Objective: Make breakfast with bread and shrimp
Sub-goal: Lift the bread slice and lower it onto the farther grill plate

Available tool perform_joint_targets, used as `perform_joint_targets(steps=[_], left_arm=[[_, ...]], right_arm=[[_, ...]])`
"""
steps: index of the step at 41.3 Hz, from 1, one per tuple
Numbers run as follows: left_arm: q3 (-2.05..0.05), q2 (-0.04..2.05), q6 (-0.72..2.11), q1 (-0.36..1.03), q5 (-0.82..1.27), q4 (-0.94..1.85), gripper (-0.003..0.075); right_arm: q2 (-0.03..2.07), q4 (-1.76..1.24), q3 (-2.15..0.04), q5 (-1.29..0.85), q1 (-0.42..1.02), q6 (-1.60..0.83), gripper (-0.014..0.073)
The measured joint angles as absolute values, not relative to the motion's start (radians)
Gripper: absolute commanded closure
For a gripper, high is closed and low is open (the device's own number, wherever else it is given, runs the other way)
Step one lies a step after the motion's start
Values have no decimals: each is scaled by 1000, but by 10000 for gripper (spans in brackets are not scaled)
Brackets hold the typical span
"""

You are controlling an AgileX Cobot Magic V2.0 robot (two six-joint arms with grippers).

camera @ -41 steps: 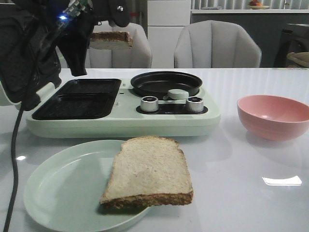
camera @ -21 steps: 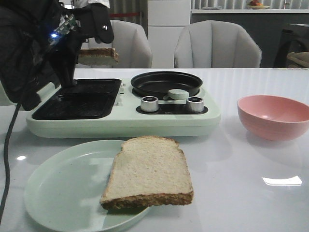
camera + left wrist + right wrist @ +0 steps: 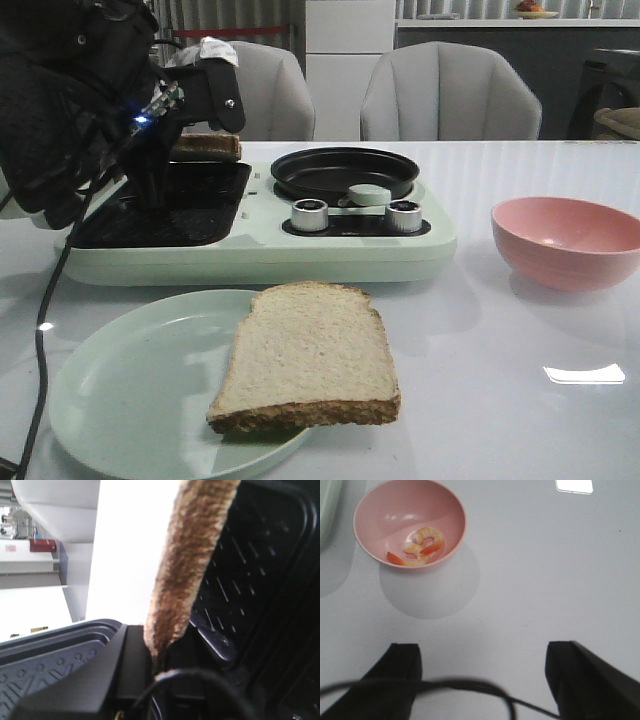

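Pink bowl (image 3: 567, 240), pale-green plate (image 3: 130, 390)

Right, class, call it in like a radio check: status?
Left gripper shut on bread slice, low over grill plate. Right gripper open, idle. Second slice on plate. Nothing blocking.

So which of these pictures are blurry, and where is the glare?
Left wrist view: the held bread slice is soft and out of focus, and the background beside it is blown out white. Front view: sharp, with a bright light reflection on the table near the pink bowl. Right wrist view: the shrimp are clear; the right hand is dark and blurred.
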State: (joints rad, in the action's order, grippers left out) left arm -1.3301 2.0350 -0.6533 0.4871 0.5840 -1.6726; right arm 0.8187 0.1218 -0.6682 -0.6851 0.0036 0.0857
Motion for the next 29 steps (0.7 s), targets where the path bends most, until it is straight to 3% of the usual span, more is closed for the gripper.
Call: perform_joint_targets(steps=[8,19,25,29], left_arm=[[-1330,2045,-653,487,587,-1673,582],[-1330,2045,-653,487,585,-1673,314],[-1330,2045,-653,487,585,-1673,219],[-1330,2045,-651,487,585,-1670,200]], right_arm=[[819,122,-668,-685,4,86,-16],[819,122,-668,-685,4,86,-16],[819,122,-668,-685,4,86,-16],[819,122,-668,-685,4,86,-16]])
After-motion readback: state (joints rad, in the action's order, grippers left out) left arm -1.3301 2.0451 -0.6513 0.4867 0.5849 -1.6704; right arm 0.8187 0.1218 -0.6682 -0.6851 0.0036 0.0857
